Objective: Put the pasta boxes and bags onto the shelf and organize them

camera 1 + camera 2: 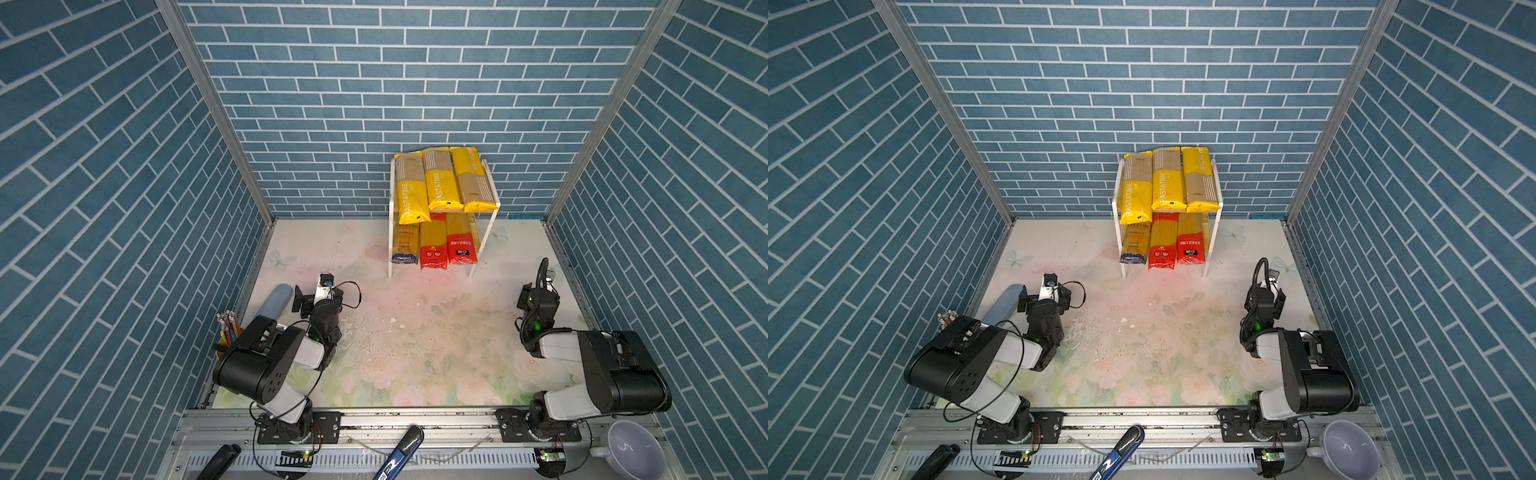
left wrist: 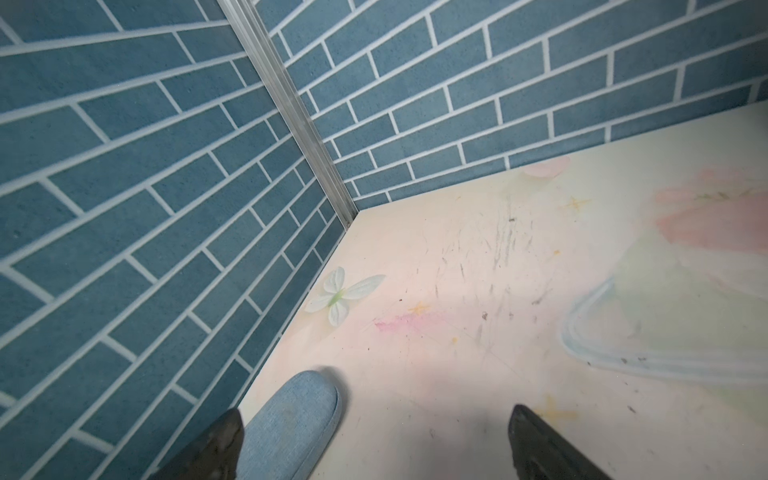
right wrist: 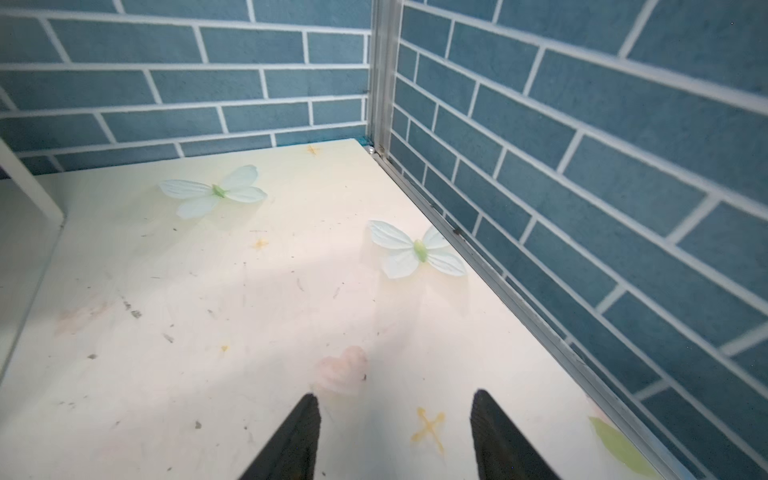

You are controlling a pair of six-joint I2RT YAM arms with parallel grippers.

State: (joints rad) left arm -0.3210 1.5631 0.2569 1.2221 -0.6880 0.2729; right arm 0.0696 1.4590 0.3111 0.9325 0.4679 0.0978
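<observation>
Packs (image 1: pixel 440 183) fill both tiers of the shelf (image 1: pixel 390 249) by the back wall, ends facing the arms; left gripper (image 2: pixel 374 415) wide open, right gripper (image 3: pixel 395 399) part open, both empty, well short.

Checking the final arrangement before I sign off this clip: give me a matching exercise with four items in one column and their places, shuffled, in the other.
Things
1. yellow PASTATIME packs
2. red-ended packs
3. dark-blue-ended pack
4. grey-blue case

Places
A. lower tier of the shelf, left end
B. on the table, at its left edge
C. top tier, three side by side
D. lower tier, middle and right

Pairs: 1-C, 2-D, 3-A, 4-B
</observation>
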